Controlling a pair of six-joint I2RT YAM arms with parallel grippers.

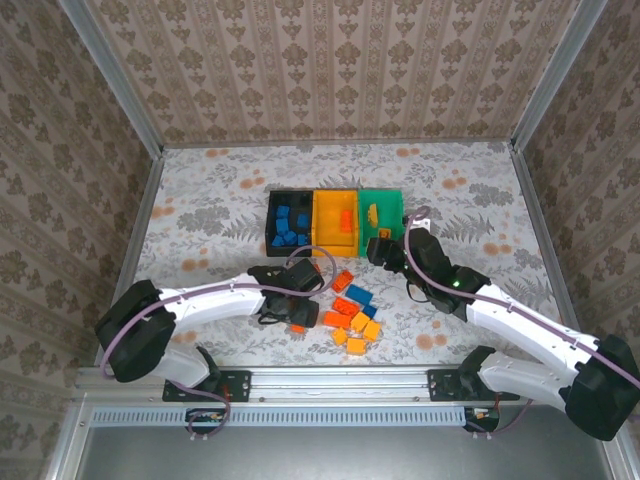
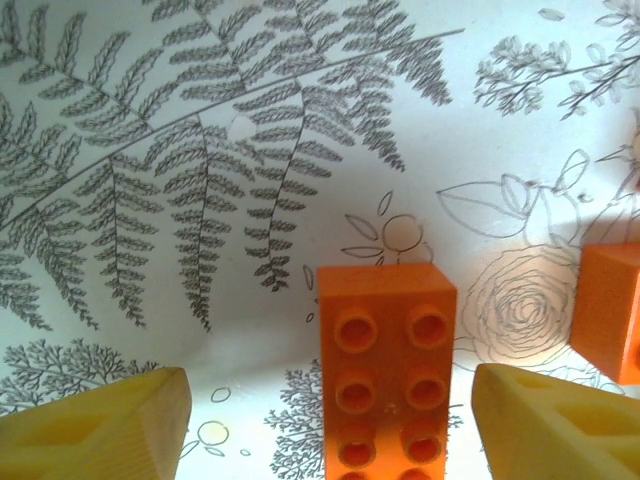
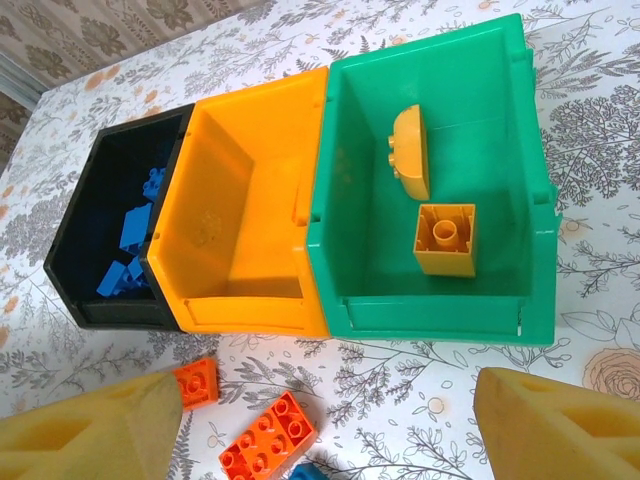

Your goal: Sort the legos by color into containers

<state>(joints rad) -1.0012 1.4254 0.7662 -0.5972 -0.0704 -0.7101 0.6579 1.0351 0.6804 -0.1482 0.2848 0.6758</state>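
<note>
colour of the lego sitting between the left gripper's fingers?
Red-orange: a small studded plastic brick, clearest in the left wrist view.

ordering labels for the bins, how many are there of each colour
black bin: 1
yellow bin: 1
green bin: 1
total: 3

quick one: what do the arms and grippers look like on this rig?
The left arm and right arm: white link shells, black joints, a lilac cable looped along each. The left gripper and right gripper have black bodies; fingers are yellow wedges with recessed triangular pockets.
</note>
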